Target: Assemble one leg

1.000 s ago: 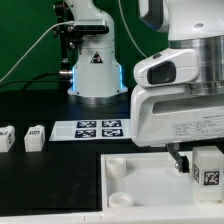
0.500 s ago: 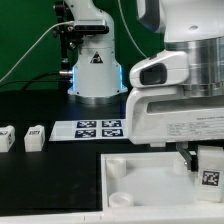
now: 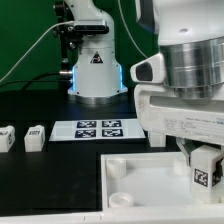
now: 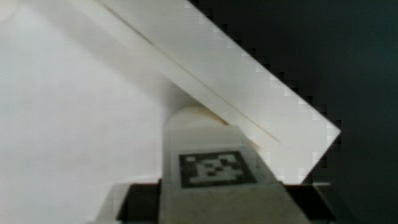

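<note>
A robotics lab: tagged marker board [image 3: 98, 128] on black table [image 3: 40, 175].

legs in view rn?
4: one leg in the gripper over the tray; two loose legs on the table at the exterior view's left; one partly hidden behind the gripper hand. Others may be hidden behind the arm.

White glossy arm [image 3: 185, 75], bulky rounded housings with grey bands at the joints. Flat white wrist block bearing a pale label of small grey print, unreadable. Cylindrical white base [image 3: 95, 65] at the back, ringed with a blue glow, marked with a small dark triangular sign. Black cables [image 3: 40, 45] trailing from behind the base. Dark gripper [image 3: 195, 160] hardware beneath the wrist block.
</note>
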You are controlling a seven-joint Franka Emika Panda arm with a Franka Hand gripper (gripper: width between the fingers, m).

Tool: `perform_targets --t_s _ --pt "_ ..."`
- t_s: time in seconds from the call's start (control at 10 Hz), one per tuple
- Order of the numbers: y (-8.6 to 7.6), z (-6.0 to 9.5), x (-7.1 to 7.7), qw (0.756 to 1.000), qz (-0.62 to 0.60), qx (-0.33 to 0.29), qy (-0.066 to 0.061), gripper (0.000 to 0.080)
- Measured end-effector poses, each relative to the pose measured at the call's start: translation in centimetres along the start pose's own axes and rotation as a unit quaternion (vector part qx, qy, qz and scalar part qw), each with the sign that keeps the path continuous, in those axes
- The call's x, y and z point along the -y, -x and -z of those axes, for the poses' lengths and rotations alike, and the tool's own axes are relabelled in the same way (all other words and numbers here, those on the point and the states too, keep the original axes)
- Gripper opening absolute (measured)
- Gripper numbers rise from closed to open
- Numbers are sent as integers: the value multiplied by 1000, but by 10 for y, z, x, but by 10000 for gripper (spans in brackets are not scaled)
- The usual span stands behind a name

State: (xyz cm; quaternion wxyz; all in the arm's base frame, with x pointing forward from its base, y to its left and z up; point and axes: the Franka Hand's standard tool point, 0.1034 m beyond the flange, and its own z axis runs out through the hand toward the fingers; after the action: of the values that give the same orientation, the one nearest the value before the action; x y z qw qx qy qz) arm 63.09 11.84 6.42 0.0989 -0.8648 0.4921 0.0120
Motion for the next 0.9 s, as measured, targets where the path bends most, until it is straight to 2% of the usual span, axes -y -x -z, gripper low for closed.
perform_targets --t_s 0.2,0.3,0.4,0.5,0.6,0.7,0.8,0.9 --pt "0 -1 0 989 -146 25 -20 300" --pt "1 -1 0 987 -158 26 -20 300" --pt "1 -1 0 989 -147 26 -20 382" --pt "1 -1 0 991 -132 26 -21 382" --pt "1 -1 0 991 -132 26 -20 520" --pt "1 -2 0 992 -123 25 -20 607" --pt "2 -2 -2 999 -35 21 -20 607" --pt "4 0 0 998 67 9 -13 641"
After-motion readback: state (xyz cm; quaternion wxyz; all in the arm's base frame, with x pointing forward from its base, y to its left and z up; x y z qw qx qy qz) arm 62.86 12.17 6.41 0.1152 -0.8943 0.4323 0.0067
